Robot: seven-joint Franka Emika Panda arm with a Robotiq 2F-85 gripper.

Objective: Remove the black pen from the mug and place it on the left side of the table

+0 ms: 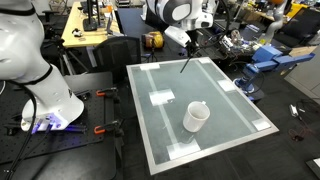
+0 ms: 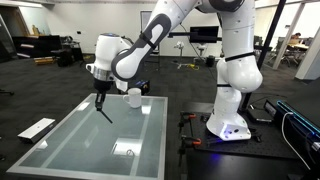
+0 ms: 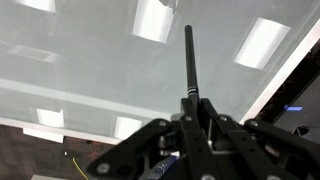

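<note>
Black and thin, the pen (image 3: 189, 65) is jutting straight out from between the fingers (image 3: 212, 128) of the hand (image 3: 192, 112) in the wrist view. One end is pinched there and the free end is pointing away over the pale frosted glass of the table (image 3: 90, 60). The hand is closed down almost fully, with only the pen's width left between its fingers, and it is gripping nothing else.

In both exterior views the hand (image 1: 191, 47) (image 2: 100, 92) is hanging above the table (image 1: 230, 110) (image 2: 80, 140), close to one edge of it. The pen (image 1: 186, 62) (image 2: 105, 108) is slanting down from the hand toward the glass, so all of it lies below the fingers and none of it is inside the mug. The lower tip is not touching the glass but hovering well above it.

The mug (image 1: 197, 117) (image 2: 133, 97) is standing on the table, apart from both pen and hand. In an exterior view it is sitting near the middle of the glass, well away from the hand. White tape rectangles (image 1: 160, 98) are lying flat on the glass around it.
</note>
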